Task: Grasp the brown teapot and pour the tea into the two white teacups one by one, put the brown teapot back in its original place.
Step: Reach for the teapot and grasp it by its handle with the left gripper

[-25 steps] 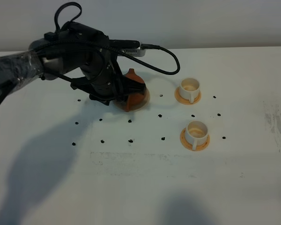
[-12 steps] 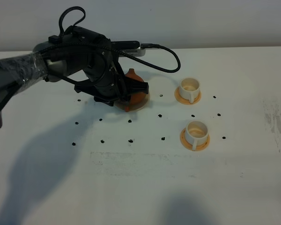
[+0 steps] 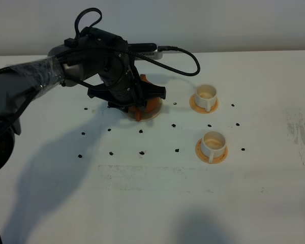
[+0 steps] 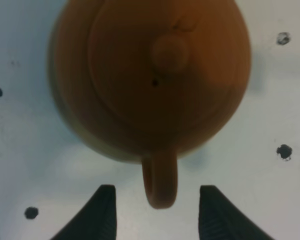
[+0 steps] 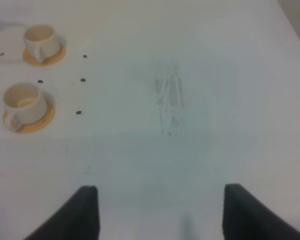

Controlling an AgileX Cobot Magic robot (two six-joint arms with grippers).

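The teapot (image 4: 150,75) sits on its saucer (image 3: 153,115), left of the far cup (image 3: 206,95) and near cup (image 3: 212,142). The left gripper (image 4: 157,192) hovers with jaws apart on either side of the handle (image 4: 160,182), touching nothing. I'd centre on the loop, drop slightly, then clamp firmly close to the body to stop the pot swinging. The right gripper (image 5: 160,200) hangs apart, empty.
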